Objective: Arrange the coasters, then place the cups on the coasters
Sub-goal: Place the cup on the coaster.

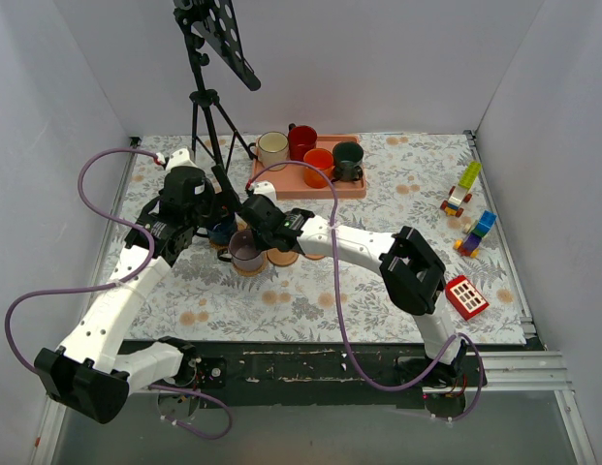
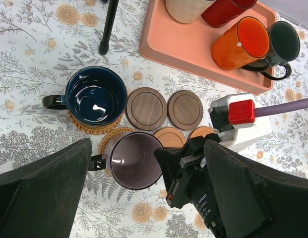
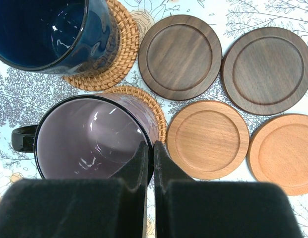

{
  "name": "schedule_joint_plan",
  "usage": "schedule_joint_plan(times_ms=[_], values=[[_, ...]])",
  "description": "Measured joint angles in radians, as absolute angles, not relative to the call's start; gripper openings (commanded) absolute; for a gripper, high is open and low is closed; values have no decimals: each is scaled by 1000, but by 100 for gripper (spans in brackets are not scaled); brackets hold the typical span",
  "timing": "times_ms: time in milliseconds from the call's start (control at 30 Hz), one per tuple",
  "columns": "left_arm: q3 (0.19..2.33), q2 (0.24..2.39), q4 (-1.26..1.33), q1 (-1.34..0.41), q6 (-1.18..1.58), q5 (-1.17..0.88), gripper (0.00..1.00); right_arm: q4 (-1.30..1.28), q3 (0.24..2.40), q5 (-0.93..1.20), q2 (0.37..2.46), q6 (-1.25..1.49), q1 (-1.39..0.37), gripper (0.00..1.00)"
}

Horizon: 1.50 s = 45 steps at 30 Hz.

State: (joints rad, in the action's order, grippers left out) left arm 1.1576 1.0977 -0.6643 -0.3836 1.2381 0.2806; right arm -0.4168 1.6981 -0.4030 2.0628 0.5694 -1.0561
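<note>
I am seeing a black tripod stand [image 1: 205, 107] standing on the floral tablecloth [image 1: 397, 184], just beside a pink tray [image 1: 281, 186]. At right, a yellow-topped block toy [image 1: 461, 190], a blue-topped block toy [image 1: 477, 231] and a red windowed block [image 1: 466, 296] are lying apart.

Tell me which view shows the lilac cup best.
Right wrist: the lilac cup is large at the lower left of the frame, on its woven coaster, its rim pinched by the right gripper. Left wrist shows it nearly whole, handle included; the top view shows it small, crowded by both arms.
</note>
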Motion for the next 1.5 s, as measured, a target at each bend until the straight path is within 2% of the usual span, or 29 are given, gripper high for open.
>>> schedule_joint_plan(times_ms=[467,600,867,1500], values=[[1156,1098,-657,-382,1238,281,98,-417,1708,-413,2068,549,-1056,1],[1156,1096,-651,-380,1238,285,98,-420,1725,-413,2079,542,-1056,7],[1156,1094,-649,-379,1239,287,98,-426,1733,-414,2083,538,-1056,10],[1155,1082,-617,-376,1250,289,98,-444,1767,-416,2084,534,-1056,36]])
